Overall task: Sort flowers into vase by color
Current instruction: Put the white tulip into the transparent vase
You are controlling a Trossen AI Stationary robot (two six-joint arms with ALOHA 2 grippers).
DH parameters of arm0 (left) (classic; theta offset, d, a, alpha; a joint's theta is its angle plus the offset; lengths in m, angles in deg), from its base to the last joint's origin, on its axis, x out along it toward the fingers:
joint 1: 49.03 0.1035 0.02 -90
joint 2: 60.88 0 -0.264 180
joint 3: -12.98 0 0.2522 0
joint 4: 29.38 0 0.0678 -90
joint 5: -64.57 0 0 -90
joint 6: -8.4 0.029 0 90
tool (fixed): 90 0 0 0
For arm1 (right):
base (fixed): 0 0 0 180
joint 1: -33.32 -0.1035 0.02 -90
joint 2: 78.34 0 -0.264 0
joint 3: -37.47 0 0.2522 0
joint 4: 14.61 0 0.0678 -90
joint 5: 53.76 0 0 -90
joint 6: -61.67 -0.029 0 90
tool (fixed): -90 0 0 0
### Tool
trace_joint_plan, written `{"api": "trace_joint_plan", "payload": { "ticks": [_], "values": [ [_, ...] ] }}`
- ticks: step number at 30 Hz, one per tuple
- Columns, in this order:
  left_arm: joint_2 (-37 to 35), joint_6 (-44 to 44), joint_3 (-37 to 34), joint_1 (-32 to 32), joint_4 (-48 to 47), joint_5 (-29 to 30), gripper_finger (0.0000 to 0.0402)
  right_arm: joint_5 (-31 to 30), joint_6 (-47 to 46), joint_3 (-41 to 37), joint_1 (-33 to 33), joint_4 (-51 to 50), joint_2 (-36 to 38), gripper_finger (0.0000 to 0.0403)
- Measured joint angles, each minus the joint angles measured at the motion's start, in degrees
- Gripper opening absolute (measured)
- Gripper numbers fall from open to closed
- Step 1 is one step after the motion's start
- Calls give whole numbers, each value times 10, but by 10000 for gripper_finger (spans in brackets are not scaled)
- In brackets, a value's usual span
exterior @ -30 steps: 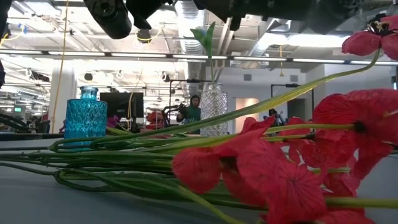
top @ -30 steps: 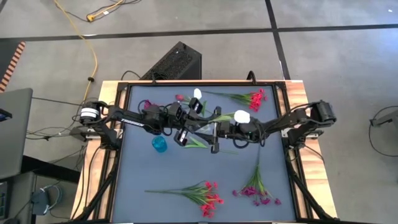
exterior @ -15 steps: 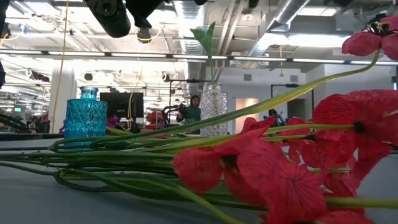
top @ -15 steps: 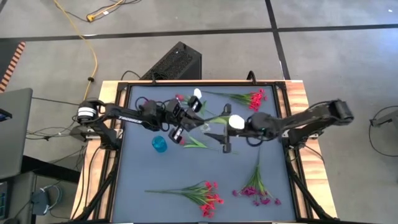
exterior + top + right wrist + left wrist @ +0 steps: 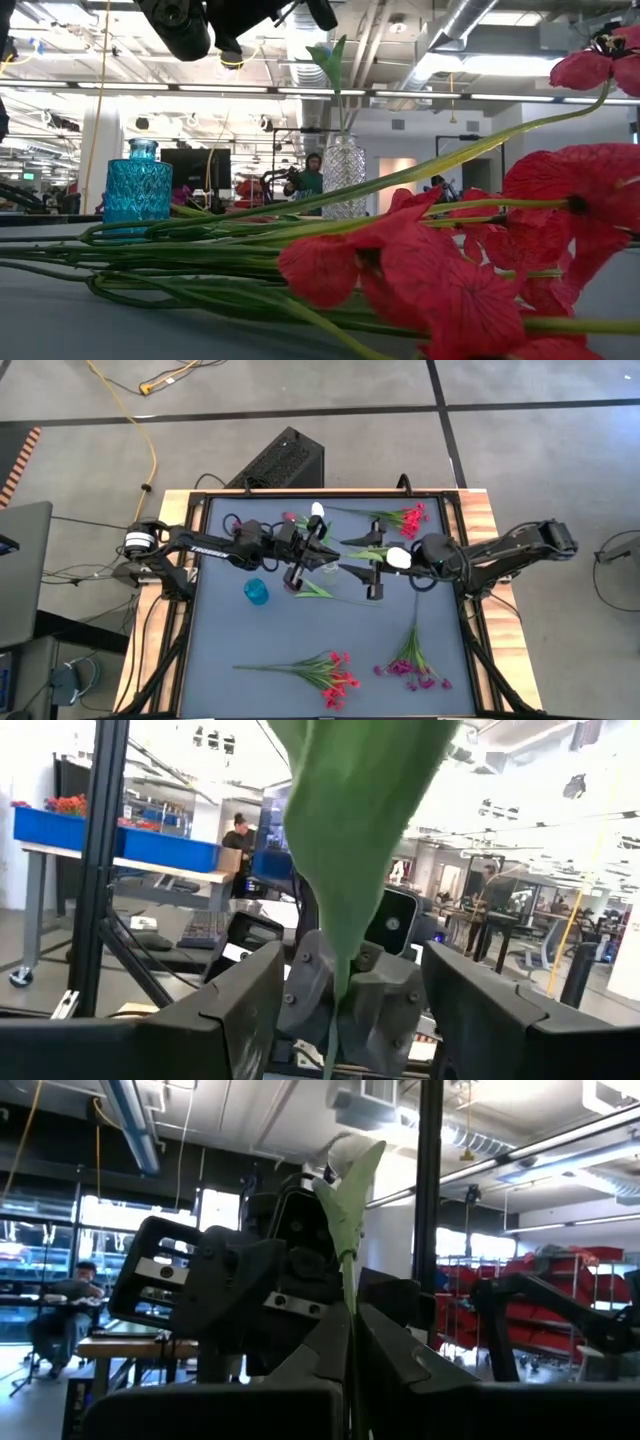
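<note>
Two arms meet mid-table. From the left we see the blue vase [image 5: 256, 592], then the left gripper [image 5: 306, 560], fingers closed on a green stem [image 5: 349, 1320] over the clear vase [image 5: 343, 177]. Right gripper [image 5: 372, 572] sits just beside it, fingers spread, gripping nothing. Red flowers [image 5: 330, 678] lie near, magenta ones [image 5: 412, 668] right.

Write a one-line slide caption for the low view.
Red flowers lie in the foreground; behind them stand a blue vase and a clear vase.

We record: grey tabletop [image 5: 250, 635]; teal faceted vase [image 5: 137, 193]; clear cut-glass vase [image 5: 343, 178]; red blossoms [image 5: 340, 678]; magenta cluster [image 5: 415, 671]; white bud [image 5: 399, 558].
</note>
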Motion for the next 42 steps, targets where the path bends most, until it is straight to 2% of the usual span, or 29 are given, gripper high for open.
{"api": "trace_joint_plan", "payload": {
  "ticks": [2,5,11,13,16,21,26,30,36,42],
  "values": [
    [0,0,0,0,1,0,0,0,0,0,0,3,-1,248],
    [0,3,0,0,0,1,0,0,0,0,0,1,-1,204],
    [0,2,0,0,-1,4,0,0,1,0,1,-1,0,53],
    [0,-1,0,0,-7,1,0,0,2,0,1,-4,0,22],
    [-1,-13,0,0,-34,-11,10,0,-38,0,1,-18,4,23],
    [0,-15,0,0,-124,-31,60,7,-137,7,15,-142,35,21],
    [0,0,0,0,-214,-29,116,56,-215,9,32,-225,45,21],
    [0,0,0,-1,-234,-30,143,89,-246,10,42,-255,40,21],
    [0,-3,0,-1,-247,-31,146,109,-256,9,47,-285,29,21],
    [0,-10,0,-1,-271,-32,118,109,-256,10,52,-292,33,21]
  ]
}}
